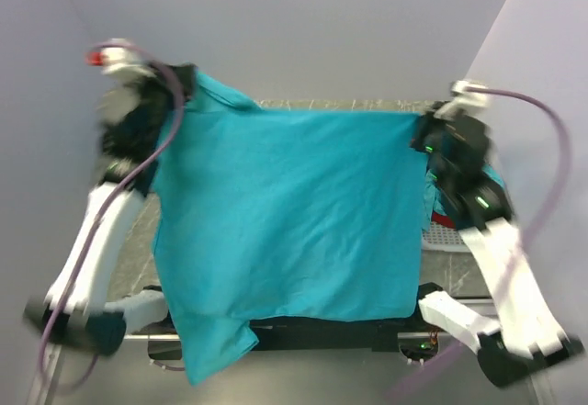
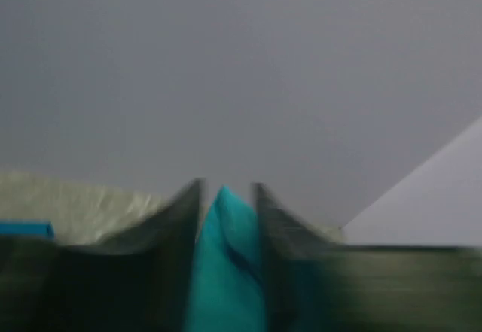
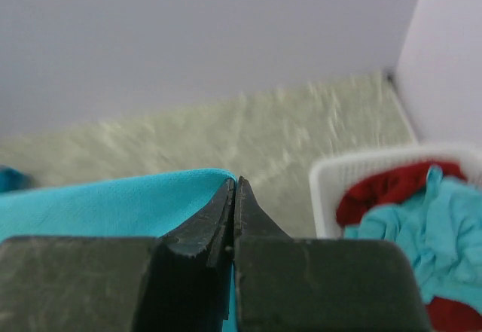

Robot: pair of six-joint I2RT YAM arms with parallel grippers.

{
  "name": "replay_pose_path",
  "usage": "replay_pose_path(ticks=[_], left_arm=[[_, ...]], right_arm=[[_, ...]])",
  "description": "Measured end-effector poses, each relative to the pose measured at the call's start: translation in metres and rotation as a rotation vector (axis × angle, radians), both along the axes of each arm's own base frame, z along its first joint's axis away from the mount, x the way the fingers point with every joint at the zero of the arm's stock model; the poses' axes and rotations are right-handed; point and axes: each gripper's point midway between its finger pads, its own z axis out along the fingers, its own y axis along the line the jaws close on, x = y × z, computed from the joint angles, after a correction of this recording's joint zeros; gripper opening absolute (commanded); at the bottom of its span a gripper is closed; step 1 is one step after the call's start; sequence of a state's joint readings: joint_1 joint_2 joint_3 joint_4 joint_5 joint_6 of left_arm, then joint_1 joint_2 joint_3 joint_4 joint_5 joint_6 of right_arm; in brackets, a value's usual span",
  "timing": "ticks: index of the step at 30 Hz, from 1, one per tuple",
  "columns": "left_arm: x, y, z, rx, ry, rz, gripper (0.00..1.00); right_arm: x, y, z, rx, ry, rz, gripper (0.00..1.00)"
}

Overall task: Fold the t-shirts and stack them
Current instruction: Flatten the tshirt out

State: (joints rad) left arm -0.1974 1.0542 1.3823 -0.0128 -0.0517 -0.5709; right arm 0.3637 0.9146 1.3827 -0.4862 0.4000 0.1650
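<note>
My left gripper (image 2: 227,196) is pinching one shirt (image 1: 285,212) corner, my right gripper (image 3: 235,190) is clamping another; I am holding it spread in the air over the table (image 3: 263,129), far edge to near edge; next, I judge, it is needing an even lowering, flat.

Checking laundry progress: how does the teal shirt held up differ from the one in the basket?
The held t-shirt hangs spread wide between the left gripper and right gripper; the basket t-shirt lies crumpled. The held t-shirt hangs alone; the basket t-shirt mingles with a red garment in the white basket. Both are plain teal.
</note>
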Motion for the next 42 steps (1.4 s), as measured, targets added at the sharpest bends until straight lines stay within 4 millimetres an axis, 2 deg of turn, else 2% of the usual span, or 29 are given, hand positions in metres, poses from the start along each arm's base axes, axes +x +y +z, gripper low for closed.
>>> replay_pose_path(ticks=[1,2,3,4,5,6,7,9,11,13,18,22,25,27,31,33,35,39,42], left_arm=[[0.029,-0.003,-0.034,0.028,0.083,0.019,0.91],[0.063,-0.005,-0.083,0.055,0.192,0.040,0.99],[0.087,-0.007,-0.131,0.073,0.298,0.056,0.99],[0.104,-0.007,-0.180,0.101,0.405,0.072,1.00],[0.113,-0.007,-0.218,0.119,0.485,0.083,0.99],[0.118,-0.005,-0.259,0.140,0.573,0.092,0.99],[0.118,-0.004,-0.290,0.155,0.639,0.099,0.99],[0.114,0.000,-0.329,0.174,0.729,0.106,0.99],[0.111,0.001,-0.338,0.172,0.751,0.108,0.99],[0.115,0.000,-0.329,0.153,0.716,0.108,0.99],[0.114,-0.007,-0.322,0.118,0.687,0.069,0.99],[0.096,-0.020,-0.340,0.088,0.725,-0.015,0.99],[0.077,-0.035,-0.358,0.065,0.774,-0.089,0.99],[0.068,-0.047,-0.366,0.065,0.799,-0.128,0.99],[0.052,-0.085,-0.377,0.098,0.836,-0.219,0.99],[0.048,-0.101,-0.389,0.110,0.866,-0.263,0.99],[0.046,-0.107,-0.406,0.116,0.911,-0.278,1.00],[0.045,-0.105,-0.448,0.119,1.018,-0.265,0.99],[0.044,-0.103,-0.467,0.122,1.065,-0.251,0.99]], right_arm=[[0.019,-0.001,-0.030,-0.016,0.066,-0.017,0.00],[0.038,-0.002,-0.062,-0.031,0.136,-0.031,0.01],[0.058,-0.002,-0.099,-0.048,0.212,-0.038,0.04],[0.072,0.000,-0.134,-0.062,0.283,-0.032,0.13],[0.083,0.001,-0.175,-0.080,0.374,-0.024,0.51],[0.090,0.005,-0.211,-0.091,0.452,-0.004,0.67],[0.093,0.008,-0.244,-0.111,0.532,0.018,0.79],[0.098,0.014,-0.283,-0.129,0.638,0.046,0.81],[0.104,0.019,-0.304,-0.131,0.695,0.064,0.81],[0.112,0.022,-0.309,-0.126,0.710,0.070,0.82],[0.114,0.030,-0.295,-0.083,0.675,0.093,0.82],[0.106,0.039,-0.284,-0.010,0.659,0.120,0.82],[0.091,0.045,-0.286,0.047,0.682,0.130,0.82],[0.077,0.049,-0.297,0.088,0.716,0.136,0.82],[0.048,0.052,-0.336,0.140,0.840,0.132,0.82],[0.035,0.052,-0.354,0.146,0.909,0.121,0.82],[0.032,0.051,-0.367,0.148,0.956,0.106,0.82],[0.028,0.050,-0.397,0.139,1.051,0.085,0.82],[0.028,0.051,-0.415,0.131,1.111,0.071,0.82]])
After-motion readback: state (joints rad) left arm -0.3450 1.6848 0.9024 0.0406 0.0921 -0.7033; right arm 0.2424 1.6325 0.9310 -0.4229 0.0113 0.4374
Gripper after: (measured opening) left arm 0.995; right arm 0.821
